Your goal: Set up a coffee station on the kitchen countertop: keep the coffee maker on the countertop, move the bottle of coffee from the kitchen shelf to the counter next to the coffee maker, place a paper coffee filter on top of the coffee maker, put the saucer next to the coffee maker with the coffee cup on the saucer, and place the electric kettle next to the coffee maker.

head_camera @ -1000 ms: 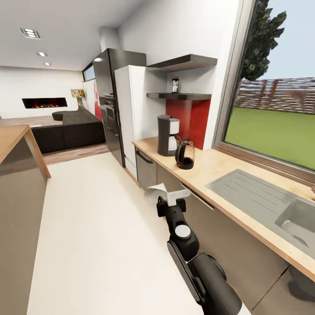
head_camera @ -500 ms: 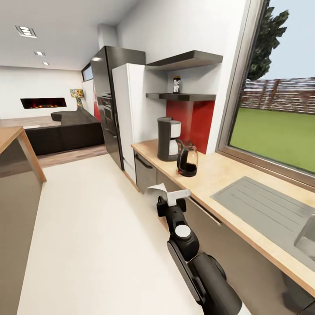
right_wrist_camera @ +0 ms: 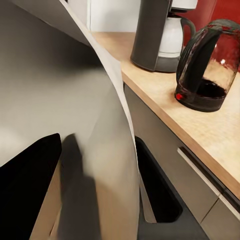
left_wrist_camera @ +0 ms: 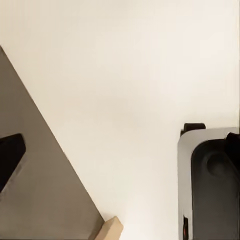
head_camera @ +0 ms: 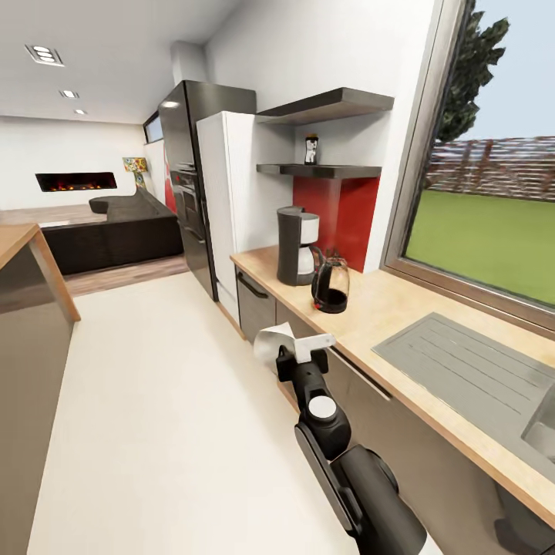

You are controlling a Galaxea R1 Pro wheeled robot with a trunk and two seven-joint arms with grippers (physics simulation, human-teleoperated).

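At frame centre the right gripper (head_camera: 297, 356) is clamped on the filter (head_camera: 276, 341), the left jaws seemingly out of sight, and the flimsy paper could fold or slip when pushed onto the coffee maker (head_camera: 295, 245) beside the kettle (head_camera: 331, 281)
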